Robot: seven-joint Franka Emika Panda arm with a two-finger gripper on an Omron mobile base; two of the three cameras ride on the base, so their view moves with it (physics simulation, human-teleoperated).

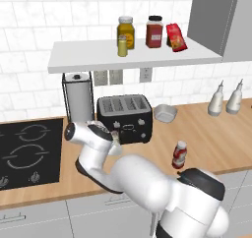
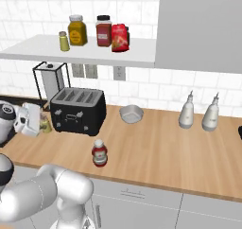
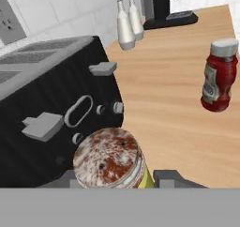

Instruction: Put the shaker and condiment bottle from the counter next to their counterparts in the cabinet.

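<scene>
Shaker (image 3: 108,159) sits on the counter (image 1: 206,133) just in front of the toaster (image 1: 124,117), between the gripper (image 3: 119,178) fingers, probably lined up for a grab; whether the jaws pinch it, I cannot tell. Hand view shows its speckled cap close up, while the base views add its twin (image 1: 122,46) on the shelf (image 1: 98,59) and the ketchup bottle (image 1: 179,155) standing apart near the counter's front edge.

The gripper (image 2: 41,124) sits at the far left, low over the counter (image 2: 156,147), just left of the black toaster (image 2: 78,110); a yellow-green shaker (image 2: 46,125) shows at its tip, grasp not discernible. The condiment bottle (image 2: 99,153) stands upright near the counter's front edge. A grey bowl (image 2: 131,113) sits right of the toaster. On the cabinet (image 2: 85,53) stand a second shaker (image 2: 64,41), an amber jar (image 2: 77,30), a red jar (image 2: 103,31) and a snack bag (image 2: 119,38).
</scene>
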